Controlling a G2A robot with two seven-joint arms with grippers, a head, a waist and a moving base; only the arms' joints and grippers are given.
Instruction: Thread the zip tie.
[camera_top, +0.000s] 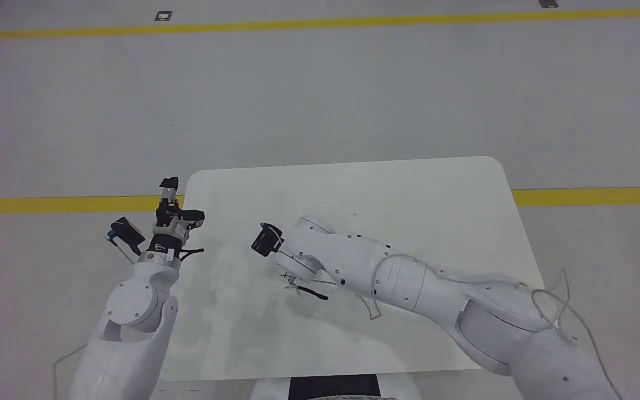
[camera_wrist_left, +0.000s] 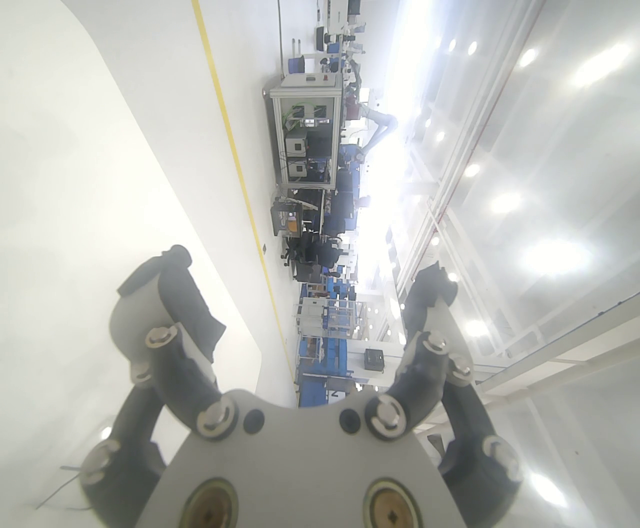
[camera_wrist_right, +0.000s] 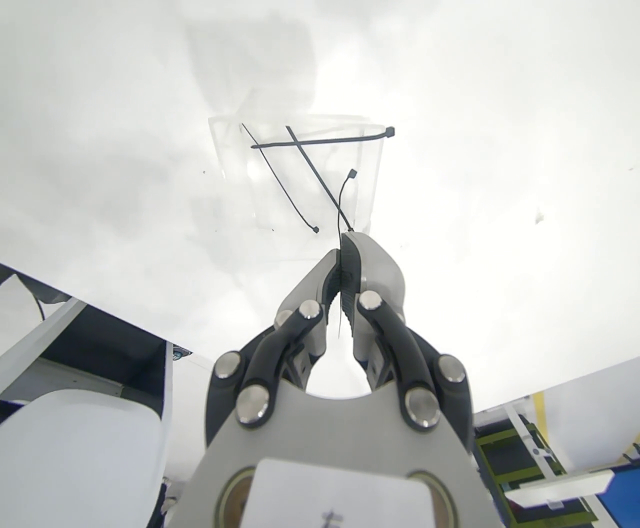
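Note:
My right gripper (camera_wrist_right: 345, 241) is shut on a thin black zip tie (camera_wrist_right: 343, 200), just above the table. The tie's strap runs out between the fingertips and curves to its small head; its tail hangs behind the pads. Several more black zip ties (camera_wrist_right: 307, 162) lie crossed on a clear plastic sheet (camera_wrist_right: 235, 150) right beyond the fingertips. From above, that gripper (camera_top: 300, 284) sits near the table's middle, with the ties (camera_top: 313, 294) beside it. My left gripper (camera_wrist_left: 300, 285) is open and holds nothing. It stands at the table's left edge (camera_top: 165, 205), aimed out over the floor.
The white table (camera_top: 420, 210) has rounded corners and bare surface at its far and right parts. A short black cable sticks out from the side of my left wrist. A yellow floor line (camera_top: 575, 197) runs behind the table.

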